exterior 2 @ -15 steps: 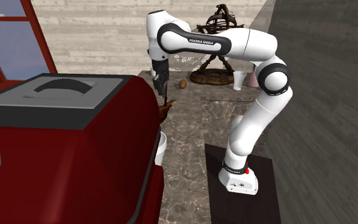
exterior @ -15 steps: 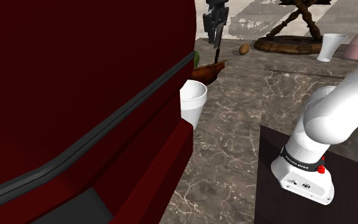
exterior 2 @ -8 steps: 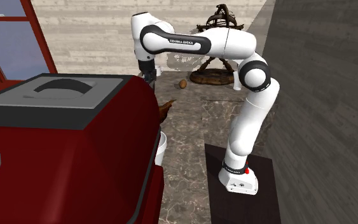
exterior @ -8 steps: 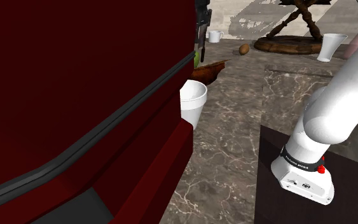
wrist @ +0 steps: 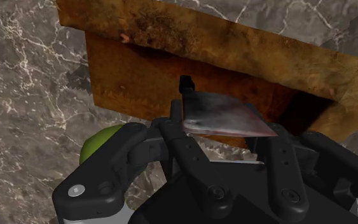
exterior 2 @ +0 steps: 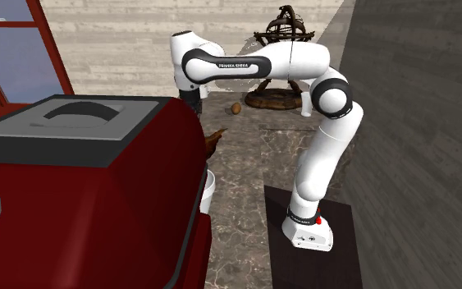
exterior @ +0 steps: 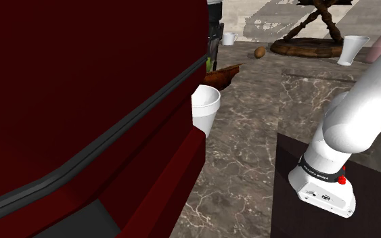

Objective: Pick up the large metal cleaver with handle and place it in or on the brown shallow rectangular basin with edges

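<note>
Swinging toward the shoulder view's left since a second ago, the arm [exterior 2: 262, 61] has carried the hand [wrist: 222, 135] from open sight above the tabletop [exterior: 250, 135] to a place behind the edge of the big dark red body [exterior: 80, 101]. In the wrist view the hand's black fingers stand wide apart around the cleaver [wrist: 225, 118], gripping it on either side. Its grey, reddish-stained blade juts out ahead of them, with a dark stub of handle at one corner. Straight beyond the blade lies the brown basin [wrist: 234, 54], a shallow rectangular tray with raised, rust-mottled walls, so the cleaver hangs over its floor; whether the blade touches it I cannot tell. A round green thing [wrist: 101, 137] peeps out beside the hand, on the veined marble just outside the basin. In the shoulder view the basin's corner [exterior: 224, 74] pokes out past the red body, with a white cup [exterior: 206, 108] standing just in front of it against the red side. Farther back sit a small brown oval [exterior: 259, 51] and a white mug [exterior: 229, 38].
</note>
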You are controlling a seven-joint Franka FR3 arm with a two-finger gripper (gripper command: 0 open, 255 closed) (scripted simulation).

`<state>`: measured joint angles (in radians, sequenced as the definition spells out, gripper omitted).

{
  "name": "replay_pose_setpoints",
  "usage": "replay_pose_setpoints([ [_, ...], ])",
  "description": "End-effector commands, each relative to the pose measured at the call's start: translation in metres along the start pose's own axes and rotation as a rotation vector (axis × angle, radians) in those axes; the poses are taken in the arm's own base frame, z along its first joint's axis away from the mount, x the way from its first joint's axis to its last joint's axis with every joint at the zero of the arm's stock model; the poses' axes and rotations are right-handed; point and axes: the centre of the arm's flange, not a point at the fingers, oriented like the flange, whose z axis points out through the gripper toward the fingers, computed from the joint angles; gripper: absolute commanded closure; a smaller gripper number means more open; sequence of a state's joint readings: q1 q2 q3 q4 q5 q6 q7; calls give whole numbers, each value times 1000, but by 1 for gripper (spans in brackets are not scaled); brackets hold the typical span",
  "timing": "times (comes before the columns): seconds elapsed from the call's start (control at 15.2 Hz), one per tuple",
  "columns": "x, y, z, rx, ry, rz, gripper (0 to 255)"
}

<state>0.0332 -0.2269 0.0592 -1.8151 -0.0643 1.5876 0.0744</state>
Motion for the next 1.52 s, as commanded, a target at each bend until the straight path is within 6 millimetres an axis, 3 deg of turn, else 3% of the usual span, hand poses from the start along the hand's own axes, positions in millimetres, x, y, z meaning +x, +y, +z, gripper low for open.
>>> replay_pose_setpoints([
  [0.0, 0, -1, 10, 0, 0, 0, 255],
  [0.26, 0, -3, 29, 0, 0, 0, 255],
  [0.66, 0, -3, 29, 0, 1, 0, 255],
  [0.73, 0, -3, 29, 0, 1, 0, 0],
  [0.99, 32, 38, 72, 109, -117, -33, 0],
  [1.45, 28, 34, 108, 109, -117, -33, 0],
])
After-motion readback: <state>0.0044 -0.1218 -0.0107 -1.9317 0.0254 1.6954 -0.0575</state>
